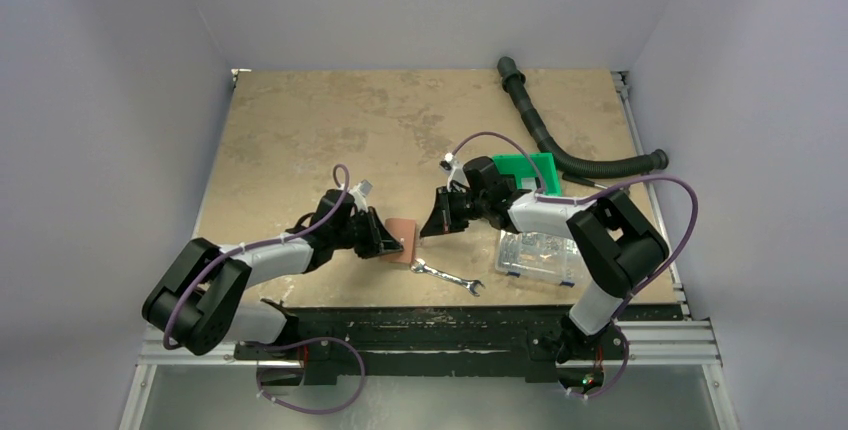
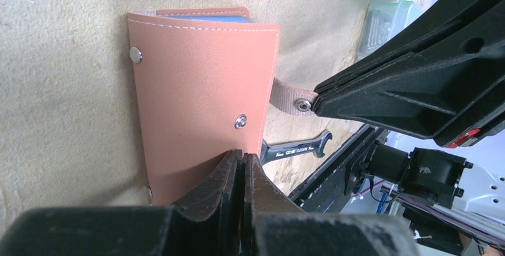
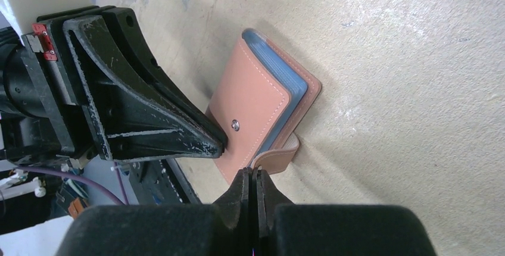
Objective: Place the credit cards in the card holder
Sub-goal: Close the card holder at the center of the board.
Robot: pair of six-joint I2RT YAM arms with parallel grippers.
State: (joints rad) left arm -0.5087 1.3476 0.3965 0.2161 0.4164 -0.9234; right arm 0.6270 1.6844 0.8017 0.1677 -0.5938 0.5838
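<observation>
Card holder (image 1: pixel 402 238) lies at the near middle of the table (image 1: pixel 330 130), between the two grippers. It is folded shut, a salmon-brown rectangle of grained, leather-like material with pale stitching along its edges. A round metal snap (image 2: pixel 240 121) sits on its upper cover. In the right wrist view the covers gape a little at one side. There the credit cards (image 3: pixel 280 71) show only as a stack of thin blue edges inside; their number cannot be told.

A narrow strap (image 2: pixel 289 96) of the same material curls out from the holder's 3 o'clock side. The right gripper (image 1: pixel 432 225) has its black fingers pressed together on the tip of that strap. The left gripper (image 1: pixel 385 245) comes in from 9 o'clock, fingers together and on top of the holder's cover.

At 4 o'clock from the holder, close by, lies a flat steel open-ended wrench (image 1: pixel 447 278). A clear plastic compartment box (image 1: pixel 540 255) sits at 3 o'clock, partly under the right arm, and its contents are too small to tell. A green bin (image 1: pixel 522 162) stands at 2 o'clock, with a ribbed black hose (image 1: pixel 516 85) curving behind it.

Bare mottled tan tabletop stretches from 9 through 12 o'clock. The table's near edge runs just past the wrench at 6 o'clock.
</observation>
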